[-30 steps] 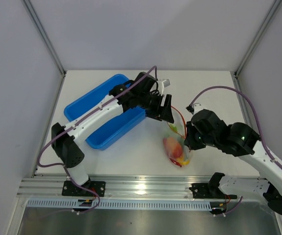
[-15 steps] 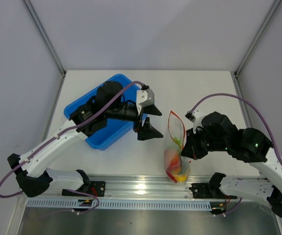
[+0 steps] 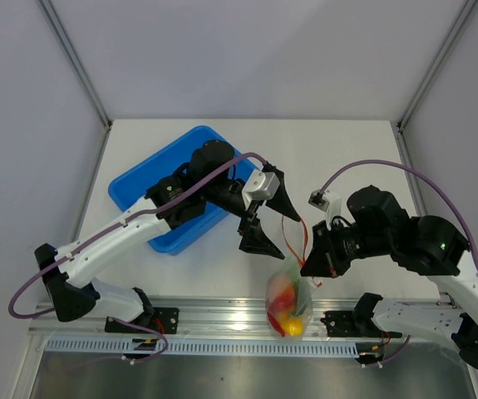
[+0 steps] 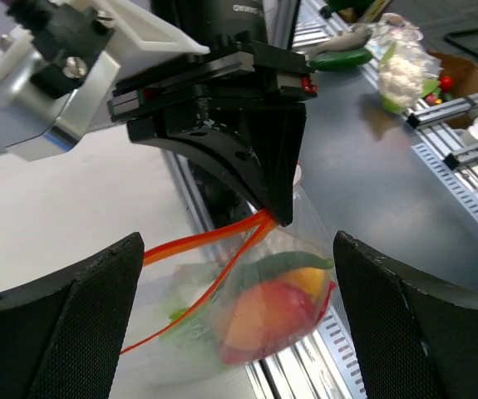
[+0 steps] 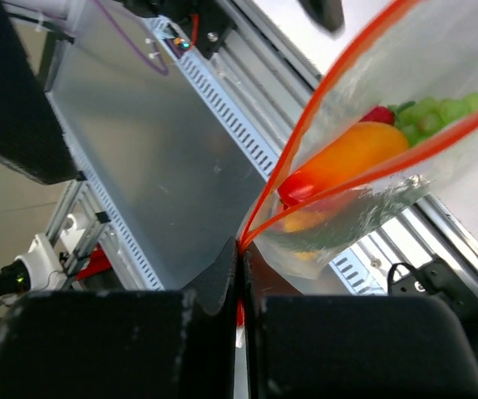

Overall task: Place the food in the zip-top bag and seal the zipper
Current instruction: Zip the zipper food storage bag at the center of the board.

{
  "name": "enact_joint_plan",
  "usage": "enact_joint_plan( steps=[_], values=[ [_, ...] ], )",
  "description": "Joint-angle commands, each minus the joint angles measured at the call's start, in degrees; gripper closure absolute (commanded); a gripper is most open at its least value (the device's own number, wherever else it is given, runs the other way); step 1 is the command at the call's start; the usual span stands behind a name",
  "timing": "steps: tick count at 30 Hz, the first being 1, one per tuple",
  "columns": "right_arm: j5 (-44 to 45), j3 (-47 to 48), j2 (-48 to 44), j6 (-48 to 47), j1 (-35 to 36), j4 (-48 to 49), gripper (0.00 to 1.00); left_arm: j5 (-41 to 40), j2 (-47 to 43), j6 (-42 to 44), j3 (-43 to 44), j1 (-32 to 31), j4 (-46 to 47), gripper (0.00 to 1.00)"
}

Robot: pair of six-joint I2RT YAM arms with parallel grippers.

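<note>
The clear zip-top bag [image 3: 288,298] hangs from my right gripper [image 3: 310,264], which is shut on one end of the red-orange zipper [image 3: 295,233]. The mouth is open: in the right wrist view the two zipper strips [image 5: 305,133] part from the shut jaws of the right gripper [image 5: 240,249]. The food is inside: a red-orange oval fruit [image 5: 351,154], a bunch of green grapes, a long dark green vegetable and a red chili [image 5: 301,187]. My left gripper [image 3: 273,220] is open and empty. Its fingers [image 4: 64,324] stand either side of the bag [image 4: 263,316] and zipper [image 4: 197,245].
The blue tray [image 3: 151,179] lies at the left under the left arm. The bag's bottom hangs over the aluminium rail [image 3: 222,314] at the table's near edge. White walls enclose the table on three sides.
My right gripper has lifted the bag and carried it toward the near edge. My left gripper let go of the bag's mouth, drew back left, then came back open around the zipper.
</note>
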Motion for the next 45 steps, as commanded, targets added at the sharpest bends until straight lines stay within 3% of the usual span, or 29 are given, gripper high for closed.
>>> enact_joint_plan(
  steps=[1,14,26,27,31,35,42,44,45],
  values=[
    [-4.03,3.97,-0.31,0.98,0.23,1.04,1.00,8.84,1.60,-2.17,-0.67,-0.78,9.02,0.04],
    [-6.85,3.89,-0.74,3.00,0.23,2.80,1.00,17.45,9.60,-11.76,-2.34,-5.87,19.85,0.04],
    [-5.97,4.33,-1.89,3.70,0.23,3.24,1.00,15.53,12.77,-4.55,-5.32,-6.14,12.46,0.16],
    [-5.45,4.24,-2.06,3.88,0.23,3.24,1.00,15.18,12.77,-4.72,-5.33,-6.14,12.73,0.19],
    [-4.74,3.45,-2.41,3.53,0.23,2.45,1.00,10.19,12.16,-2.28,-5.15,-6.05,8.53,0.48],
    [-2.46,2.66,-2.77,3.27,0.23,1.48,1.00,5.17,10.84,-0.42,-5.32,-5.88,5.53,0.59],
    [4.48,-0.16,-2.42,2.30,0.23,0.08,1.00,-4.06,8.73,0.81,-4.18,-5.00,-3.25,0.99],
    [7.46,-0.95,-2.24,1.95,0.23,0.69,0.91,-8.28,7.68,0.11,-4.80,-4.56,-3.88,0.99],
    [8.44,-1.30,-2.15,1.86,0.23,0.87,0.77,-8.99,7.24,-0.76,-5.32,-4.38,-4.14,1.00]
  ],
)
